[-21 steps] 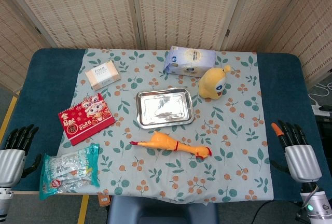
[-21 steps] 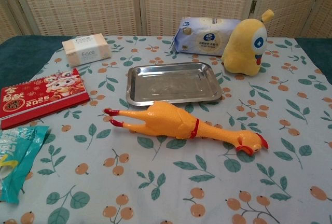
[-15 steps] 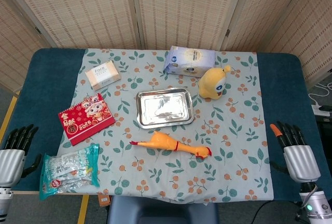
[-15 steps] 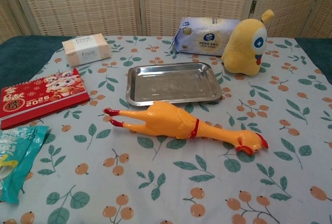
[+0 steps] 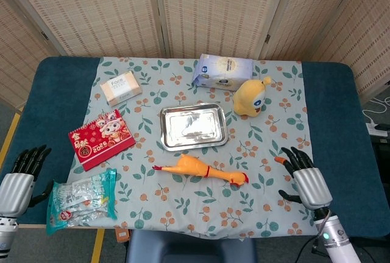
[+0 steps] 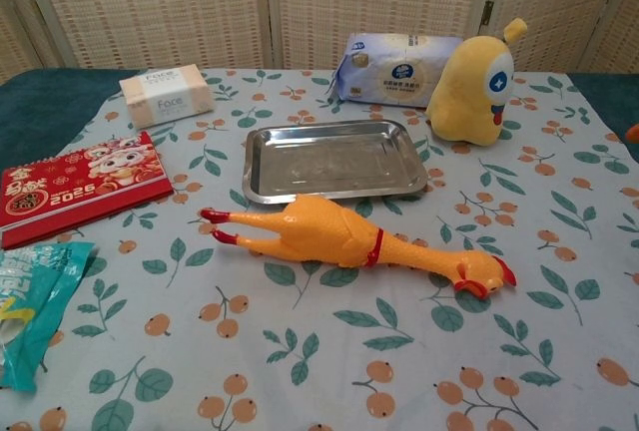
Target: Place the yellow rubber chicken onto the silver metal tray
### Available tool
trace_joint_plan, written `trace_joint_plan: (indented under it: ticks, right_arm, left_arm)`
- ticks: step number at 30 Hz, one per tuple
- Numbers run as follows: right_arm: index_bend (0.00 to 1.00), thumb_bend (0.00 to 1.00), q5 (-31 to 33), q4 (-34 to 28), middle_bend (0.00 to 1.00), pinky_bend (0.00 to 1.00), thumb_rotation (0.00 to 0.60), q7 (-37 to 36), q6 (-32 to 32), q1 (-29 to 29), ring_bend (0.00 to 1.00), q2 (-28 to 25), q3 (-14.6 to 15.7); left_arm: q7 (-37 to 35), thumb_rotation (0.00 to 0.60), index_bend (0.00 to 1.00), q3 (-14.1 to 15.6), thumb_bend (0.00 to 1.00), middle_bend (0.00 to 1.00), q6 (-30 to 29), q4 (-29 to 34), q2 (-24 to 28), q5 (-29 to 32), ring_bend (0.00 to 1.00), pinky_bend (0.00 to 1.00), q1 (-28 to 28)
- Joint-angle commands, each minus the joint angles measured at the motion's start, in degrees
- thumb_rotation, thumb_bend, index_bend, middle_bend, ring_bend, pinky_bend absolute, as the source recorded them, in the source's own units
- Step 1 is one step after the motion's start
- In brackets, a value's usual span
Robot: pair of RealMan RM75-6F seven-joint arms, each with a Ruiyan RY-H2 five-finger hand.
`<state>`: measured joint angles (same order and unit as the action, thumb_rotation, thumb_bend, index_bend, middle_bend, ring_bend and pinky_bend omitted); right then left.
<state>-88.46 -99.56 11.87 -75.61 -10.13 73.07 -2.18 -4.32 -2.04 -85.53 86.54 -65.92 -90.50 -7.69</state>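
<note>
Chicken: the yellow rubber chicken [image 5: 200, 169] lies on its side on the floral cloth [image 5: 268, 135], just in front of the tray's near edge and not on it; feet toward the robot's left, head toward its right.
Tray: the silver tray [image 5: 194, 126] sits bare at mid-table, unmoved.
Right hand: the right hand [image 5: 303, 176] has swung inward from the table's blue edge and now hovers over the cloth, well to the right of the chicken's head, fingers spread, holding nothing.
Left hand: the left hand [image 5: 19, 179] waits at the near left corner, shifted only slightly, fingers apart and empty.
Meaning: judged from this, the right hand has begun the reach; the grasp is not yet made.
Nearby: a yellow plush toy [image 5: 252, 97] stands just right of the tray, near the carry path.
</note>
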Motion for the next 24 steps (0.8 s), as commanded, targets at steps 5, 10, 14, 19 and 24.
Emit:
trace_joint_plan:
  ticks: [5, 10, 14, 19, 24]
  right_arm:
    - [0.38, 0.18, 12.50, -2.75, 0.16, 0.14, 0.600, 17.79, 7.80, -7.29, 0.05, 13.35, -5.06]
    - [0.43, 0.24, 17.86, -0.22, 0.16, 0.14, 0.600, 24.27, 7.60, -9.88, 0.05, 20.11, -6.99]
    - [0.43, 0.25, 21.33, 2.65, 0.16, 0.14, 0.600, 26.59, 7.51, -11.55, 0.05, 24.31, -8.24]
    - [0.41, 0.25, 24.83, 5.41, 0.16, 0.14, 0.600, 28.11, 7.77, -13.43, 0.05, 27.73, -9.24]
    - [0.37, 0.25, 26.98, 7.26, 0.16, 0.14, 0.600, 28.35, 8.16, -14.68, 0.05, 29.79, -9.19]
  left_arm:
    - [-2.29, 0.600, 0.00, 0.62, 0.44, 0.00, 0.75, -0.48, 0.49, -0.77, 0.00, 0.05, -0.60]
    - [-5.01, 0.600, 0.00, 1.24, 0.44, 0.00, 1.35, -0.16, 1.61, -1.08, 0.00, 0.05, -0.75]
    - [-5.92, 0.600, 0.00, 1.27, 0.44, 0.00, 0.98, -0.48, 1.97, -0.93, 0.00, 0.05, -0.57]
    - [-6.99, 0.600, 0.00, 1.32, 0.44, 0.00, 1.20, -0.59, 2.39, -0.45, 0.00, 0.05, -0.53]
    - [-8.43, 0.600, 0.00, 1.25, 0.44, 0.00, 1.00, -1.06, 2.77, -0.31, 0.00, 0.05, -0.49]
